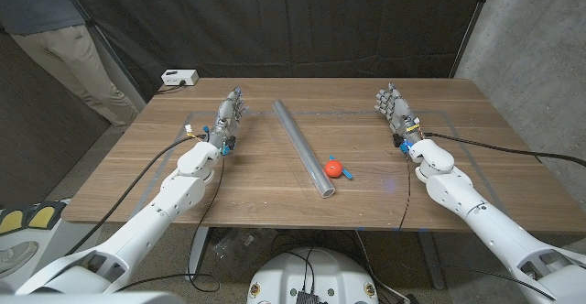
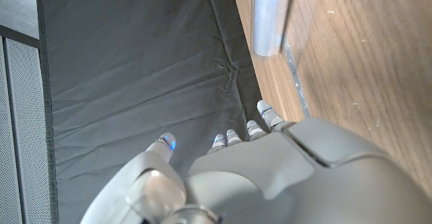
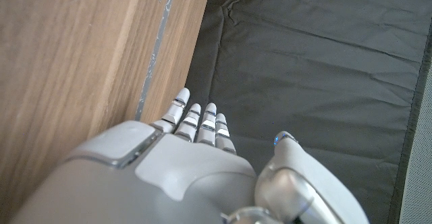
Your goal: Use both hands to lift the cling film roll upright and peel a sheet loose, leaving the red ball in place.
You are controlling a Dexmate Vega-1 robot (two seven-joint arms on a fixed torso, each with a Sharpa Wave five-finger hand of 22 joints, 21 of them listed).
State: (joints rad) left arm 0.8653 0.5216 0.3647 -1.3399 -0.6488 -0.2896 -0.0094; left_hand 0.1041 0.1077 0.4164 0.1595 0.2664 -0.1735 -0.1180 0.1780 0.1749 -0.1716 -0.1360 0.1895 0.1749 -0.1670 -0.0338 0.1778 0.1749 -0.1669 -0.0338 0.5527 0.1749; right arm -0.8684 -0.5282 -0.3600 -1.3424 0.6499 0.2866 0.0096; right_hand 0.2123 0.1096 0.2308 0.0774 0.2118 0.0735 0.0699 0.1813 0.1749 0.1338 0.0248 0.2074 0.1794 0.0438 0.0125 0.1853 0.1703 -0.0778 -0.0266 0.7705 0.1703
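Observation:
The cling film roll [image 1: 303, 147], a long clear-grey tube, lies flat across the middle of the wooden table [image 1: 247, 190], running from the far centre toward the near edge; one end of the cling film roll [image 2: 268, 18] also appears in the left wrist view. The red ball [image 1: 333, 168] sits just right of the roll's near end, touching or almost touching it. My left hand [image 1: 229, 117] stands well left of the roll, fingers extended and holding nothing. My right hand [image 1: 396, 108] stands far right of the roll, fingers apart, also empty. Both wrist views show my left hand [image 2: 270, 170] and my right hand [image 3: 182, 163] from behind.
A white box [image 1: 179, 78] with a cable sits at the table's far left corner. A person's legs [image 1: 82, 66] stand behind the table on the left. A black curtain [image 1: 302, 20] hangs behind. Black cables [image 1: 504, 146] trail from both wrists across the table.

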